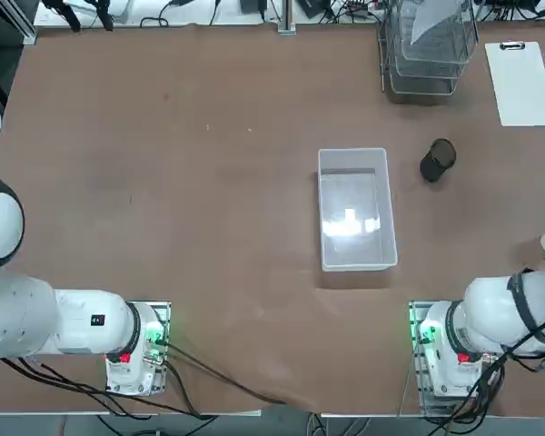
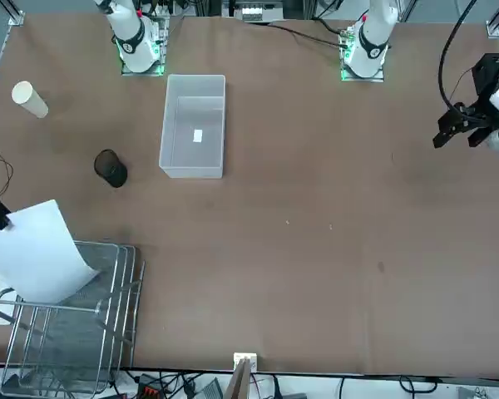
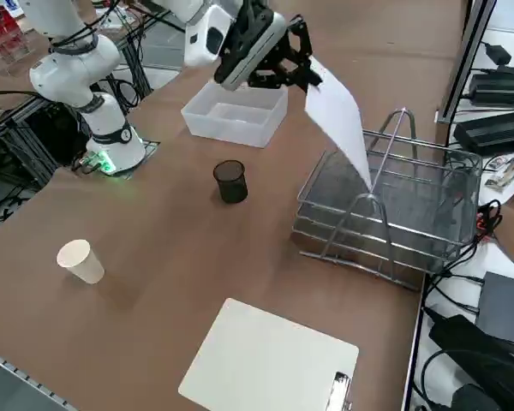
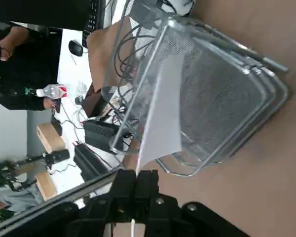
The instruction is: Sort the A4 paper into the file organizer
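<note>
The A4 paper (image 3: 338, 120) hangs in the air, pinched at one edge by the right gripper (image 3: 301, 75), whose jaws are clamped together on the sheet. In the right side view the sheet slopes down from the gripper, and its lower corner dips into the top tray of the file organizer (image 3: 394, 214). The organizer stands at about one o'clock on the table in the overhead view, and there the paper (image 1: 433, 20) shows pale above its wire trays (image 1: 424, 56). From across the table the sheet (image 2: 35, 251) overlaps the near upper corner of the rack (image 2: 66, 328). The wrist camera shows the paper (image 4: 163, 111) running from the closed fingers (image 4: 135, 190) out over the mesh (image 4: 222, 94).

A clipboard (image 1: 525, 82) with a white sheet lies at about two o'clock, just to the right of the organizer. A black mesh cup (image 1: 437, 160) sits near three o'clock from table centre, and a translucent plastic bin (image 1: 355, 210) lies beside it, closer to the middle. A paper cup (image 3: 80, 260) lies at the table's right edge.
</note>
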### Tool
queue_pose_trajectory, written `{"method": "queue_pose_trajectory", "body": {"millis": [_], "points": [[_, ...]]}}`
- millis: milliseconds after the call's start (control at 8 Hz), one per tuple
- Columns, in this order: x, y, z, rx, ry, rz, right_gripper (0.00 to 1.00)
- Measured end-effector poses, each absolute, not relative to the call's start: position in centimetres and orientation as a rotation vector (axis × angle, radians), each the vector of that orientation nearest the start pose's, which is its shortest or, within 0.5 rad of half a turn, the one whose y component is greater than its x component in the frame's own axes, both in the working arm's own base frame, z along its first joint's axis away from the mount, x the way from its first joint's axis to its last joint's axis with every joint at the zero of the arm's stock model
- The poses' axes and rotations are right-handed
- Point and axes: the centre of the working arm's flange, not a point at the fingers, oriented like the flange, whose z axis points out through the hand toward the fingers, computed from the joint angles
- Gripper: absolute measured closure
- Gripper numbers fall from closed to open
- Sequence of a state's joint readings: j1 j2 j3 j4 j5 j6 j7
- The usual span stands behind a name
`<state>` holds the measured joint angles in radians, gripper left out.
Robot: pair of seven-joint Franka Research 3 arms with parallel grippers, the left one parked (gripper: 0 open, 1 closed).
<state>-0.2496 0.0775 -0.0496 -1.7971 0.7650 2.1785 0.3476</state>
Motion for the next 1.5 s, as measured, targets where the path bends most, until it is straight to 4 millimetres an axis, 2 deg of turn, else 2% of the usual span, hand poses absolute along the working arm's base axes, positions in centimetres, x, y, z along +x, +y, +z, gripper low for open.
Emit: {"method": "queue_pose_trajectory", "body": {"millis": [250, 500, 750, 1500], "points": [[58.3, -17.3, 52.3, -2.164, 1.142, -0.330, 0.98], [57.6, -17.1, 50.7, -2.187, 1.123, -0.305, 0.98], [56.7, -18.1, 48.8, -2.222, 1.091, -0.296, 0.98], [54.8, -20.1, 45.7, -2.238, 1.105, -0.261, 0.98]]}}
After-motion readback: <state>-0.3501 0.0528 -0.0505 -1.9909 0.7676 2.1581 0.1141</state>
